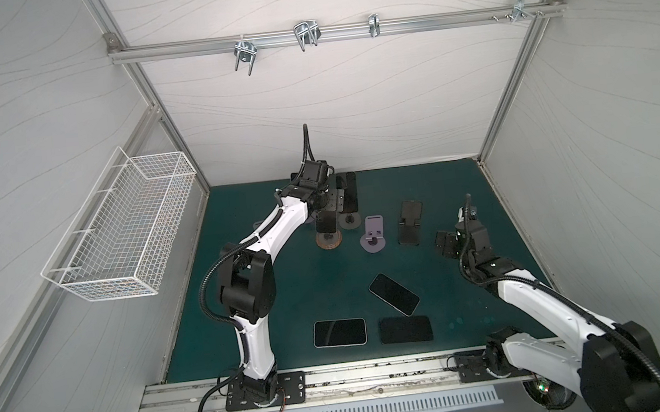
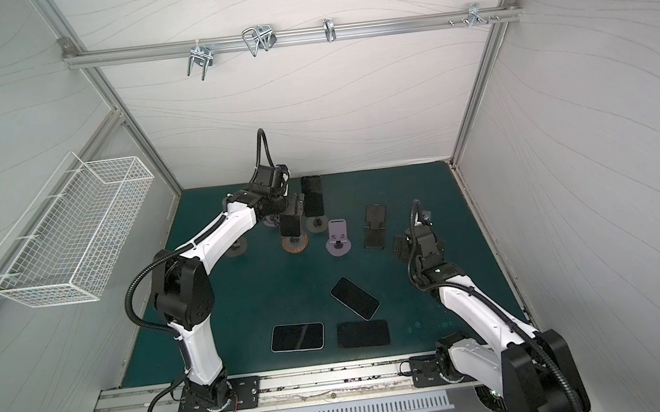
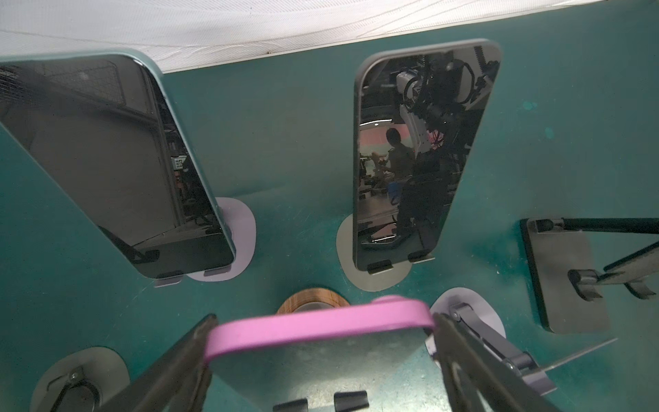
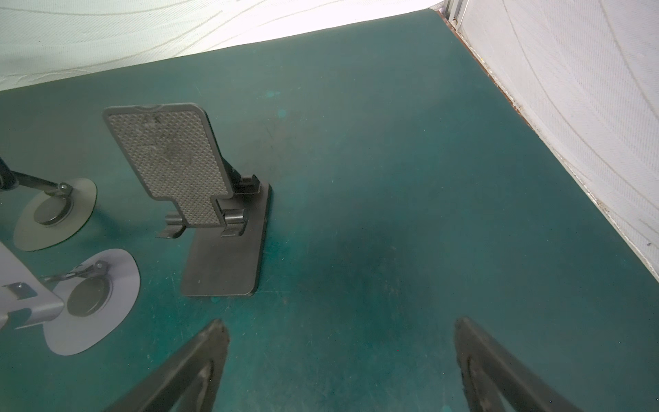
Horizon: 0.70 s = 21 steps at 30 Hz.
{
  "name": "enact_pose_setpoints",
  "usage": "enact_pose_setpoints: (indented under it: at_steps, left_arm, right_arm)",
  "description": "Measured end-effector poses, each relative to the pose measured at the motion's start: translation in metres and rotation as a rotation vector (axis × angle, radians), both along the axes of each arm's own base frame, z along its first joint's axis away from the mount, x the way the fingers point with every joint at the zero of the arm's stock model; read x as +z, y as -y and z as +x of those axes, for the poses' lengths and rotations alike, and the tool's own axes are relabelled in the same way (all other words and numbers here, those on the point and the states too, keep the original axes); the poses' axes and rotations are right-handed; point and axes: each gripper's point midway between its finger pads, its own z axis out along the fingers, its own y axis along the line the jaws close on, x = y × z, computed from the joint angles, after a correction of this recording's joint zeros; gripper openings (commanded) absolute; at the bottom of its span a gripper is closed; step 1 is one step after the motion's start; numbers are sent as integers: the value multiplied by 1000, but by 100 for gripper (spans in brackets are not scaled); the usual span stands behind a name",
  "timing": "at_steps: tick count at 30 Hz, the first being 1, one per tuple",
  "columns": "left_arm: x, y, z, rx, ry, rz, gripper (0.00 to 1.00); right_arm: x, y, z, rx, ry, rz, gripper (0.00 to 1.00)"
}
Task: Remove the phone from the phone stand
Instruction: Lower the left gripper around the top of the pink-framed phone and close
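Observation:
A phone in a pink case (image 3: 313, 326) stands upright on a phone stand with a round wooden base (image 3: 312, 303), at the back left of the green mat. My left gripper (image 3: 322, 321) comes down over the phone's top end, one finger against each long side of the case, shut on it. The stand's two lip pegs (image 3: 351, 399) show under the phone's lower edge. In both top views this phone (image 1: 326, 220) (image 2: 290, 224) sits right below the left gripper (image 1: 326, 209). My right gripper (image 4: 338, 321) (image 1: 445, 243) hangs open over bare mat at the right.
Two more phones (image 3: 420, 153) (image 3: 107, 160) lean on a purple stand and a grey stand behind the pink one. An empty purple stand (image 1: 374, 233) and an empty black stand (image 1: 409, 223) are to its right. Three phones (image 1: 394, 294) (image 1: 339, 332) (image 1: 406, 328) lie flat near the front. A wire basket (image 1: 121, 224) hangs on the left wall.

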Motion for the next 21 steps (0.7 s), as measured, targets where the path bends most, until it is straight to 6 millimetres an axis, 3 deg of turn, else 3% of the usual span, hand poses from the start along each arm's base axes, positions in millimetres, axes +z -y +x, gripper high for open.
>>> enact_pose_setpoints:
  at_steps: [6,14,21]
  left_arm:
    - [-4,-2,2,17,11,4,91]
    - [-25,-6,-5,19,-18,18,89]
    - [-23,-5,-4,13,-8,19,73]
  right_arm:
    - [0,0,0,-1,0,0,99]
    - [0,0,0,-1,0,0,99]
    - [0,0,0,-1,0,1,99]
